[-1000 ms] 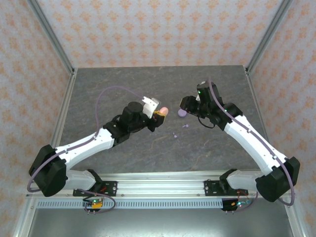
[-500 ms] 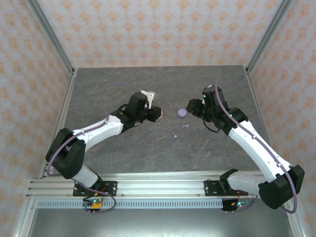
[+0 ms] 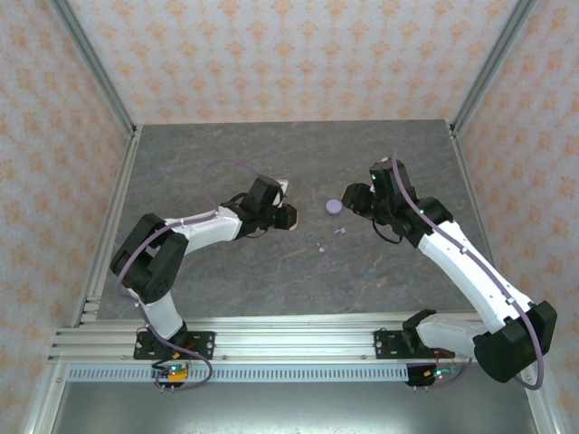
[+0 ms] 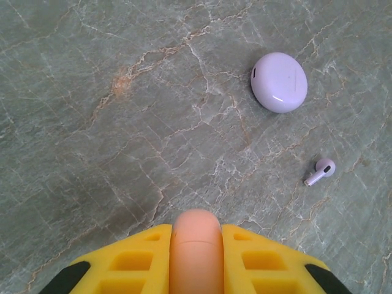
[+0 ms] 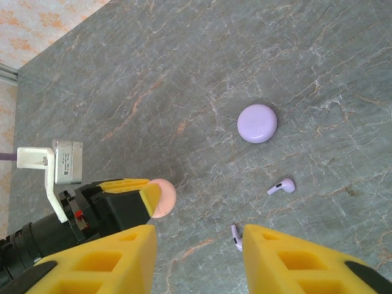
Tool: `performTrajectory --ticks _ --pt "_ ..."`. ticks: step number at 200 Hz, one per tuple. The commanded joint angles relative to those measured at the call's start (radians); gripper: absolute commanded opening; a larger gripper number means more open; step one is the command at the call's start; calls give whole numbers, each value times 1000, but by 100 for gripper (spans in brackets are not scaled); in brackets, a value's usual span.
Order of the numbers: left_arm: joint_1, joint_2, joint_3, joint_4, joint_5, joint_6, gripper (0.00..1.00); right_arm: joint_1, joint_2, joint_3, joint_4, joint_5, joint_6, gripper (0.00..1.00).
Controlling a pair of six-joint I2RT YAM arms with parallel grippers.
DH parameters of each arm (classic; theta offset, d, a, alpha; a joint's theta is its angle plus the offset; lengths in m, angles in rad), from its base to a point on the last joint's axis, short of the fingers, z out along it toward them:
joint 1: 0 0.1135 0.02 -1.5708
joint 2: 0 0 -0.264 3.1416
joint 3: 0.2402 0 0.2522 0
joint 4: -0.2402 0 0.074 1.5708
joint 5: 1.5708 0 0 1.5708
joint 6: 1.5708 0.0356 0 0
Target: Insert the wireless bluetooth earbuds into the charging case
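Stone table (image 3: pixel 271 280), left pincer (image 3: pixel 291 217) low, outstretched.

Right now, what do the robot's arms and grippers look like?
The left arm and the right arm are white tubes linked by chunky black joints. Thin lavender cables loop along them. The left gripper and the right gripper each have two bright yellow fingers moulded with square pockets.
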Motion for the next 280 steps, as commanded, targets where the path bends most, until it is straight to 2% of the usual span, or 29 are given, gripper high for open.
performTrajectory --ticks 1,66,142,219,256,280 --pt "35 121 137 13 25 -14 20 -6 7 -32 -20 23 -17 42" --pt "86 300 293 27 69 -34 19 -5 0 -59 -18 19 -14 43" --pt "102 435 468 -74 28 -16 20 -6 9 -58 -32 37 -26 43" --pt "108 466 564 -186 -52 42 54 -7 11 -46 -50 46 -36 44" --pt "107 417 559 -215 -113 87 66 -6 14 -46 -58 54 -44 45" --pt "108 359 545 -229 -131 117 68 -7 14 -47 -64 67 -55 45"
